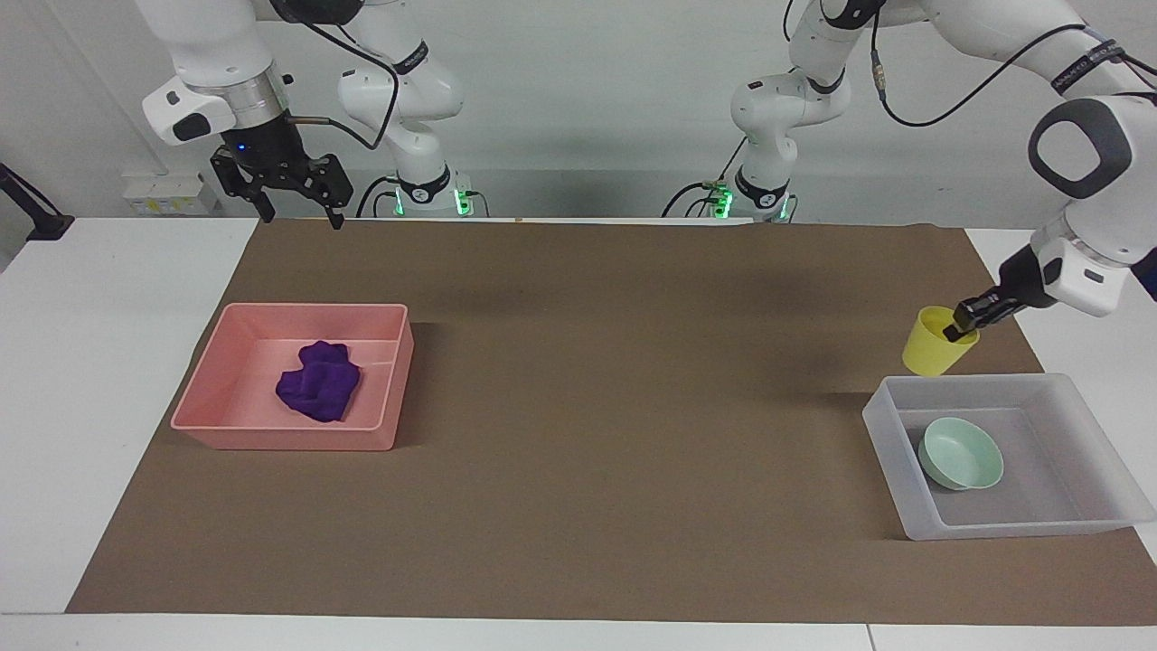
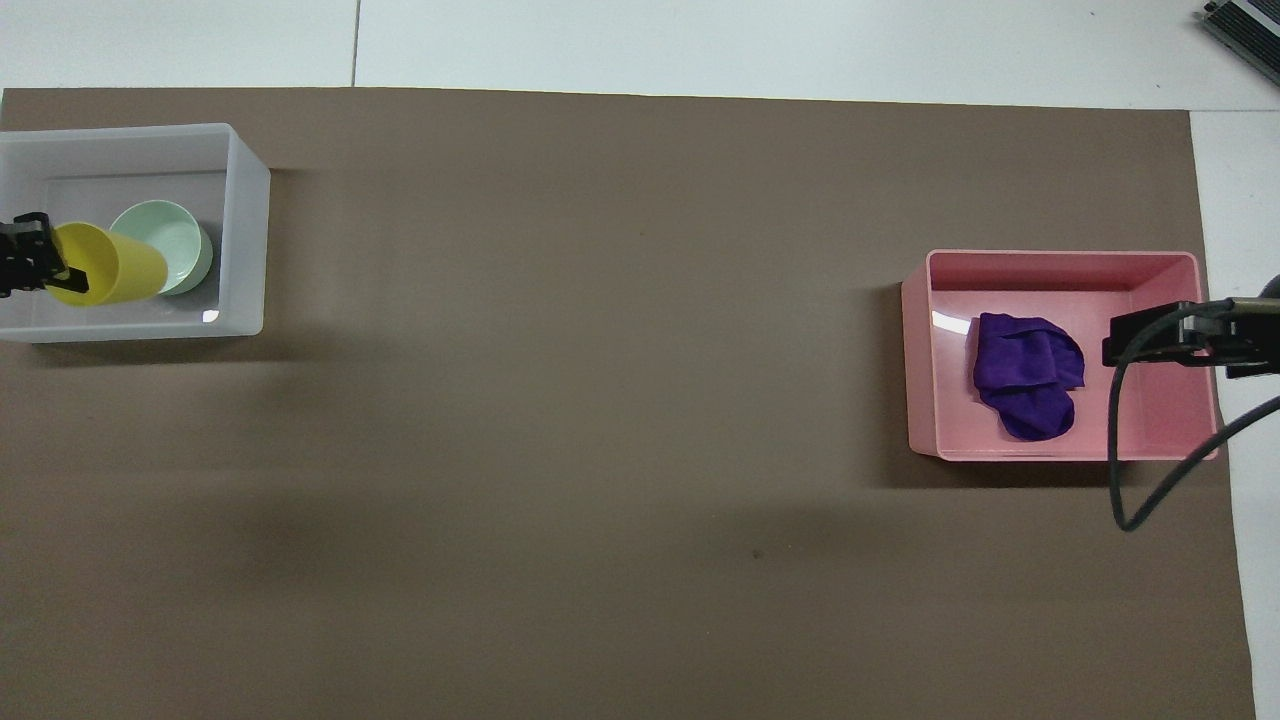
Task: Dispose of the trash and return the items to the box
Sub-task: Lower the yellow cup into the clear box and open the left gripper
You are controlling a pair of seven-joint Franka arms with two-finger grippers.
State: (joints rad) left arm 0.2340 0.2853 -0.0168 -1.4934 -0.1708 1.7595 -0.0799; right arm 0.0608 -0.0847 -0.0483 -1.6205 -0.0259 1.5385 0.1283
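Gripping the yellow cup (image 1: 936,342) by its rim in the left gripper (image 1: 961,323), airborne above the box (image 1: 1001,523). Lying inside that box: mint bowl (image 1: 961,453). Waiting raised with fingers spread wide: right gripper (image 1: 291,204). Sitting well apart from the box, purple trash (image 1: 318,381) resting within pink tray (image 1: 280,437).

Bright, even light falls from above on the brown mat (image 1: 578,425), and both views are sharp with no motion blur. Soft, diffuse shadows lie on the mat: a narrow one along the pink tray (image 1: 291,375) on the side toward the table's middle, a broad faint patch nearer the robots than the tray. A small glare spot shines on the tray's floor (image 2: 945,320) beside the purple cloth (image 2: 1028,373). Edges stay straight, undistorted.
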